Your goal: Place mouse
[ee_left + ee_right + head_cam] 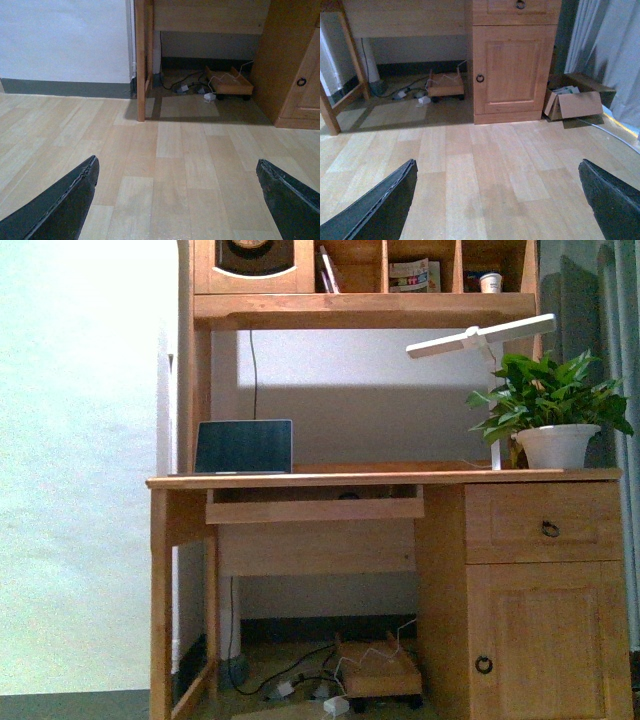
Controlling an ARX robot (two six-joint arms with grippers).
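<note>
Currently both arms sit low over the wooden floor (165, 165), facing the desk (380, 478).

- Left gripper (176, 162): jaws spread wide, nothing between them.
- Right gripper (497, 164): likewise released and empty.
- Mouse: not identified with confidence in any view. A small dark shape (348, 494) sits at the back of the pull-out keyboard tray (315, 508), under the desktop. It is too small and shadowed to call. Neither gripper carries the mouse.

Desktop contents: open laptop (243, 447) toward the left, potted plant (555, 445) at the right end, white desk lamp (480, 337) reaching out above the plant. Loose cables (190, 85) lie on the floor under the desk, and an open cardboard box (575, 102) stands beside the cabinet.

Judgement: early stage, nothing grasped yet.

Risks from here:
- Mistaking the target, since the mouse is not clearly in sight.
- Clipping the tray's front edge or the desktop lip on the way up from floor height.
- If the dark shape is the mouse, the gap under the desktop looks tight for open jaws.
- A wide swing could nudge the laptop screen or the plant.
</note>
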